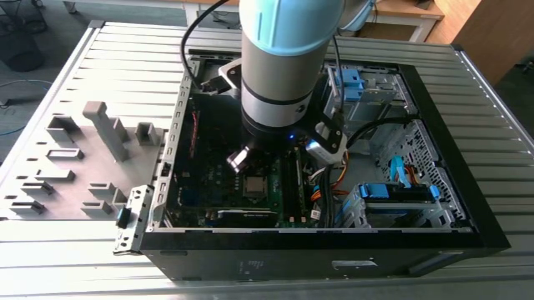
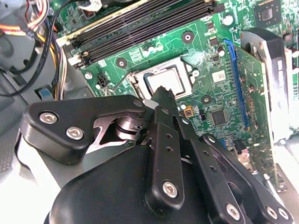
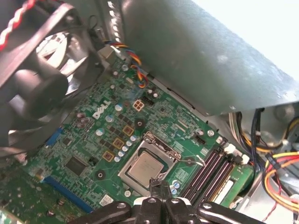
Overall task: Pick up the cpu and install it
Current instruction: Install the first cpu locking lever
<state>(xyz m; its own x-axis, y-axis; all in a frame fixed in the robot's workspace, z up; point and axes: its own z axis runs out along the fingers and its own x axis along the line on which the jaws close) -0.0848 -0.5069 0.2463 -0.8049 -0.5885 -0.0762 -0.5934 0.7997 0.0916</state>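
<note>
- cpu (image 3: 145, 169) (image 2: 166, 77): lies flat in socket (image 3: 156, 141), silvery top up, metal frame round it. Seen in both wrist views, and small in ext. view (image 1: 254, 184).
- gripper (image 3: 160, 183) (image 2: 164, 93): fingers pressed tog., nothing held. Tips hang over one edge of socket, just by cpu rim. Whether they touch cpu: can't tell.
- arm (image 1: 288, 62): reaches down into PC case (image 1: 292, 256), directly above socket.
- green board (image 3: 88, 135): carries socket, abt mid-board.
- RAM slots (image 3: 210, 170): long dark rows just beside socket, parallel to one side of it.
- thin lever rod (image 3: 189, 161): lies between socket and RAM slots.
- fan (image 3: 32, 79): black, well apart from socket, on side opposite RAM slots.
- wires (image 3: 280, 172): yellow/orange/black bundle, beyond RAM slots as seen from socket.
- grey tray (image 1: 134, 172) w/ plastic blocks: outside PC case, well apart from socket, toward the exterior view's left.
</note>
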